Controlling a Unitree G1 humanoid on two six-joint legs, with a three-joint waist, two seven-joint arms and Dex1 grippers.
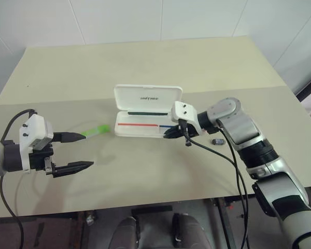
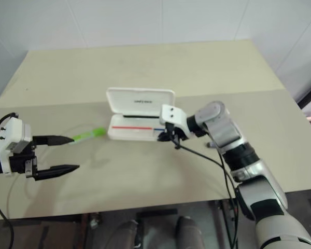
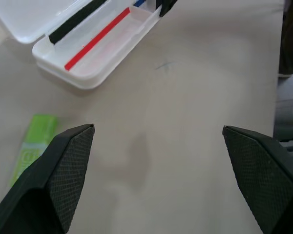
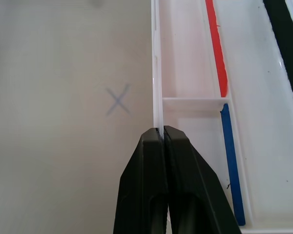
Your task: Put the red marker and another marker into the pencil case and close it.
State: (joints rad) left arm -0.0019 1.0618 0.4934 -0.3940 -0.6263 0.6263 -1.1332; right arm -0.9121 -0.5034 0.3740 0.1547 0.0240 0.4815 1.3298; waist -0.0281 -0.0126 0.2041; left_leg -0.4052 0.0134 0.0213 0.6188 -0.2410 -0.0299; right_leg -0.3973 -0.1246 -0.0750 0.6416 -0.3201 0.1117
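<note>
The white pencil case (image 1: 147,97) lies open at the table's middle, lid upright, with a red and a blue line in its tray (image 4: 185,63). My right gripper (image 1: 168,135) is at the tray's right front corner, and its fingers (image 4: 146,165) are shut on the thin front wall. The light green marker (image 1: 97,130) lies on the table just left of the case. My left gripper (image 1: 88,150) stands wide open beside it, one fingertip close to the marker's near end and nothing between the fingers. A small dark object (image 1: 217,141) lies to the right of my right gripper. I cannot tell whether it is the red marker.
The beige table (image 1: 145,62) has free room behind the case and in front of it. A faint pen cross (image 4: 118,100) marks the surface in front of the tray. My right arm's black cable (image 1: 217,153) hangs over the table's front right part.
</note>
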